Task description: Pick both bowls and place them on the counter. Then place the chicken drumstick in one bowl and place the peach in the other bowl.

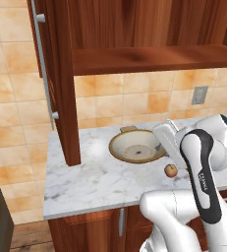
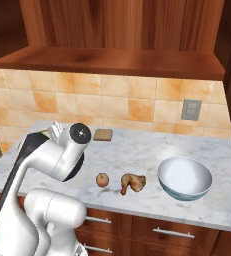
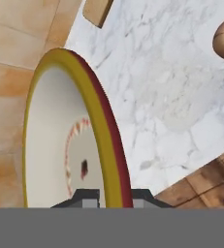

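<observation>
My tool (image 3: 111,193) is pinched narrow on the rim of the shallow tan bowl (image 1: 136,146), which is held above the counter (image 1: 85,182) just beside the open cabinet door (image 1: 61,78), my own arm hiding its right edge. One peach (image 2: 102,179), one chicken drumstick (image 2: 132,182) just beside it and one white and blue bowl (image 2: 184,178) stand in a row on the marble, with a bread slice (image 2: 103,134) back by the tiled wall (image 2: 112,97). That makes two bowls, under a wooden shelf (image 2: 107,61) and beside a wall outlet (image 2: 191,109).
</observation>
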{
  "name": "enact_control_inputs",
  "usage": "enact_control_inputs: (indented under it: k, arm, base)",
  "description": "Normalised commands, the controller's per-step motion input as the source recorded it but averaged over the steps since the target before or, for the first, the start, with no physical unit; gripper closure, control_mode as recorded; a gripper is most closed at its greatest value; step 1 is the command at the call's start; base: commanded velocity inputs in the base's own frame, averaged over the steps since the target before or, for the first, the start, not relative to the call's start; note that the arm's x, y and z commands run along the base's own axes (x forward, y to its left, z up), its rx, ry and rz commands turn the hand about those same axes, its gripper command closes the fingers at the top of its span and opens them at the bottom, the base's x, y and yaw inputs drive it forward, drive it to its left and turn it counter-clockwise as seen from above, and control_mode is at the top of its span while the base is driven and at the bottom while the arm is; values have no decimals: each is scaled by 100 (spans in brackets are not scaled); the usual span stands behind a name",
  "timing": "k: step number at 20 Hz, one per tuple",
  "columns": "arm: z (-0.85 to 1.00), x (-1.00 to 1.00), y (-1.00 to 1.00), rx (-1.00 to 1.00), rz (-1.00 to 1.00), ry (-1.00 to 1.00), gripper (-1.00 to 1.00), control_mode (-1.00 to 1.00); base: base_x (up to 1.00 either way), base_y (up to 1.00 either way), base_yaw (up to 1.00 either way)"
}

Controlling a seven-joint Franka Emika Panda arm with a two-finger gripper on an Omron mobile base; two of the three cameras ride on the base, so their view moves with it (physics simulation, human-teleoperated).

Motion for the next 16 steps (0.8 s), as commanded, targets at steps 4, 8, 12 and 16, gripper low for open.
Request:
enact_control_inputs:
  k: [4,8,12,16]
  arm:
    - [-80,23,1,-15,10,0,100,-100]
    - [-72,36,3,-16,9,4,100,-100]
    - [-62,40,0,-4,11,1,100,-100]
    - [-54,40,0,0,13,1,100,-100]
  base:
    - [0,0,0]
    - [0,0,0]
    - [0,0,0]
    - [0,0,0]
